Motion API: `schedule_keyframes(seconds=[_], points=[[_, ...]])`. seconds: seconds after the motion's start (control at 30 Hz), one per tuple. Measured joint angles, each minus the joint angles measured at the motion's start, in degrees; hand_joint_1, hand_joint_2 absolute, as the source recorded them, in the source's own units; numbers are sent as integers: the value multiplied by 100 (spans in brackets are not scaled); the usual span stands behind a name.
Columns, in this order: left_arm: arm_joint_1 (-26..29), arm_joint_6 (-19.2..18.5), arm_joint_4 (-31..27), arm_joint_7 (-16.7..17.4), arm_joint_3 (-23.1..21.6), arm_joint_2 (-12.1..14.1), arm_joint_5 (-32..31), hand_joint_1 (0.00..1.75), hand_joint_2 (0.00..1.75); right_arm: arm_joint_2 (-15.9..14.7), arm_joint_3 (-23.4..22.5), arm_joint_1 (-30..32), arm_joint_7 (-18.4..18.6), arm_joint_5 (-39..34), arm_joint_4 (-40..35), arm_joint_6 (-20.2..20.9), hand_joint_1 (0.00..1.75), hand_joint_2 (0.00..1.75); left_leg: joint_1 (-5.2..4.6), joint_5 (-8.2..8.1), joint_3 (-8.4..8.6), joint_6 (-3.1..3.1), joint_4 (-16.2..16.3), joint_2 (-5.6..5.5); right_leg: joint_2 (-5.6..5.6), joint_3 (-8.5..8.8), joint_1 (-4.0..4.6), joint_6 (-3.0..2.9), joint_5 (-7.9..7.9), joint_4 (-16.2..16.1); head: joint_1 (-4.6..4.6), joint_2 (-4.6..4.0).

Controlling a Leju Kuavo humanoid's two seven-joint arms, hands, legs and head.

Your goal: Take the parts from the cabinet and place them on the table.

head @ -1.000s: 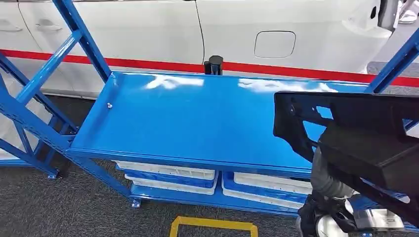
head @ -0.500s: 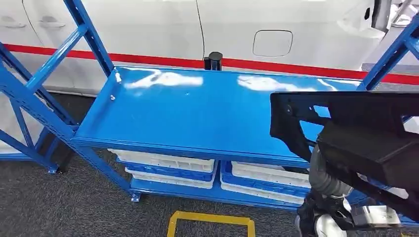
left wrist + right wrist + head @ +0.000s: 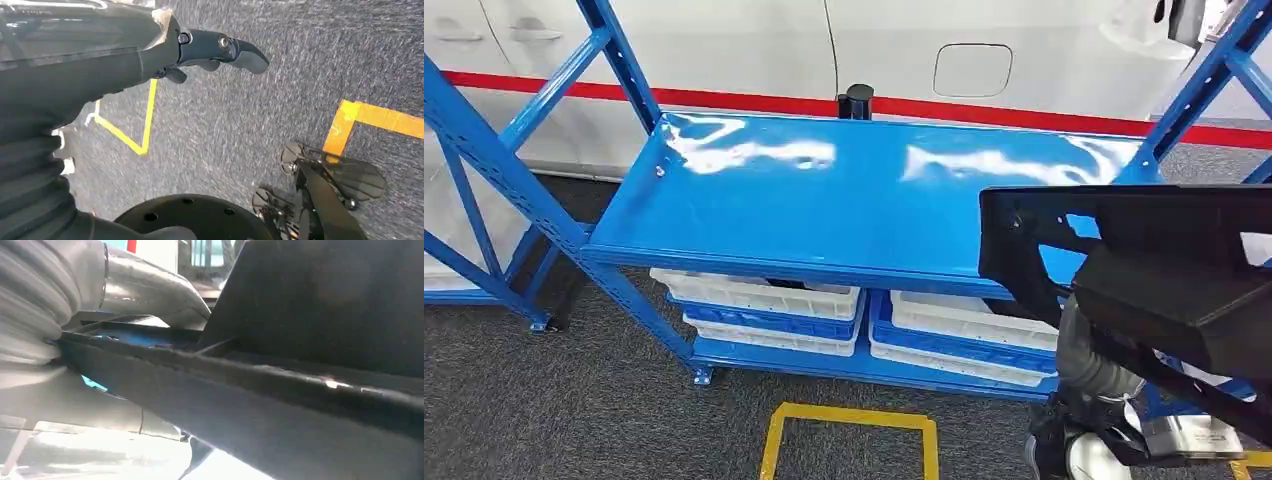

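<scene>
a large black plastic part point(image 3: 1144, 270) hangs at the right of the head view, raised above the right end of a glossy blue shelf point(image 3: 824, 200). the part is matte black, long and angular: a flat upper rail with small holes near its left corner, open cut-outs through which the blue shows, slanting struts, and a boxy solid block lower down. in the right wrist view the same part point(image 3: 280, 390) runs as a dark ribbed beam close across the camera, with a broad flat panel rising behind it. the right hand point(image 3: 150, 287) grips it, a grey thumb curving over the top edge of the beam. the silver right arm point(image 3: 1089, 365) rises under the part.

the left hand point(image 3: 200, 50) hangs over grey carpet point(image 3: 240, 130) marked with yellow tape lines point(image 3: 145, 115); its dark fingers stretch out and hold nothing.

under the shelf sit white trays point(image 3: 764, 300) on a lower blue level. a white car body point(image 3: 904, 50) with a red stripe stands on the far side, and a small black post point(image 3: 856, 102) at the shelf's far edge.
</scene>
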Motion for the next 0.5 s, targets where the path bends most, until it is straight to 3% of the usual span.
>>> schedule_keyframes(seconds=[0.03,0.07,0.13,0.17,0.2,0.23,0.27,0.3,0.33,0.37,0.4,0.43,0.5], points=[[3,-7,7,-33,24,9,0,0,175,0,-2,-3,0,-9,15,0,175,175,12,-29,-49,-39,21,-21,-9,-57,-90,-93,49,-27,4,0],[2,-31,7,-59,48,2,0,0,175,0,-2,-6,0,-15,20,-9,175,175,28,-190,-98,-83,109,-26,-19,-77,-87,-167,96,-30,0,0],[-1,-65,7,-111,76,7,0,0,175,2,-11,15,-7,-33,20,-33,175,175,46,-800,-323,-141,740,-25,-27,-205,-70,-302,193,-25,-33,0],[-2,-68,7,-140,89,7,0,0,175,2,-18,33,-18,-33,17,-44,175,175,64,-1075,-463,-164,1207,-25,-30,-273,-58,-311,253,-16,-28,0],[-4,-72,7,-149,98,7,0,0,175,2,-39,71,-28,-31,17,-44,175,175,79,-1202,-558,-179,1616,-25,-34,-343,-47,-311,306,-14,-31,0],[-5,-83,7,-153,109,7,0,0,175,2,-53,113,-39,-31,17,-44,175,175,89,-1138,-546,-184,1785,-25,-37,-404,-36,-302,355,-11,-28,0],[-6,-98,7,-153,118,9,0,0,175,0,-63,149,-44,-26,17,-44,175,175,101,-963,-427,-180,1707,-25,-38,-458,-31,-289,393,-7,-29,0],[-6,-114,7,-153,120,11,-2,0,175,0,-83,172,-55,-20,17,-39,175,175,106,-744,-202,-166,1425,-25,-36,-507,-29,-273,432,-2,-28,0],[-9,-129,7,-153,120,13,-7,0,175,0,-107,187,-76,-11,17,-31,175,175,109,-553,139,-148,938,-25,-32,-543,-29,-254,471,-1,-33,0],[-23,-146,7,-157,120,13,-11,0,175,0,-135,207,-98,-11,13,-28,175,175,110,-511,520,-123,403,-28,-29,-550,-28,-234,506,3,-33,0],[-50,-173,7,-162,120,13,-15,0,175,-2,-153,237,-120,-15,4,-26,175,175,87,-619,803,-95,-44,-40,-29,-579,6,-191,535,10,-31,0],[-67,-190,4,-164,120,4,-17,0,175,-7,-179,248,-147,-24,0,-24,175,175,73,-635,840,-80,-146,-50,-43,-591,5,-150,589,6,-20,0],[-71,-225,4,-168,120,-15,-17,0,175,-7,-195,278,-184,-39,0,-22,175,175,18,-622,757,-44,-162,-48,-55,-648,-19,-60,681,-5,-33,0]])
